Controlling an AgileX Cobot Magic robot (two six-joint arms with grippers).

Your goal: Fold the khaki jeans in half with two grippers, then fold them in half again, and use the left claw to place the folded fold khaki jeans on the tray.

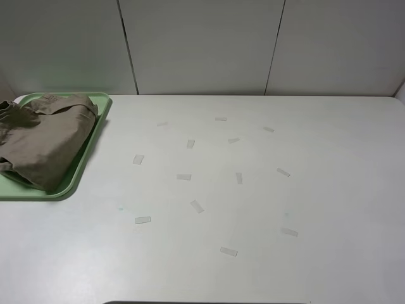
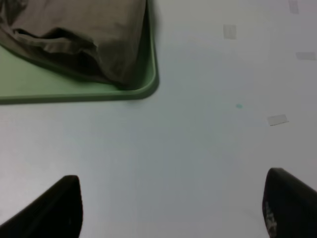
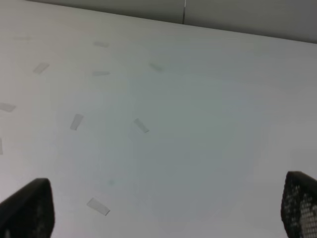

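The khaki jeans (image 1: pixel 44 139) lie folded in a bundle on the pale green tray (image 1: pixel 88 155) at the table's far left. The left wrist view shows the same bundle (image 2: pixel 79 34) on the tray (image 2: pixel 74 91), one corner of cloth reaching the rim. My left gripper (image 2: pixel 173 206) is open, well back from the tray over bare table, nothing between its black fingers (image 2: pixel 54 208). My right gripper (image 3: pixel 166 208) is open too, above the table with nothing in it. Neither arm appears in the exterior high view.
Several small strips of clear tape (image 1: pixel 197 206) are stuck across the white table (image 1: pixel 253 190). A panelled grey wall (image 1: pixel 202 44) runs along the table's far edge. The tray's left side runs out of the high view.
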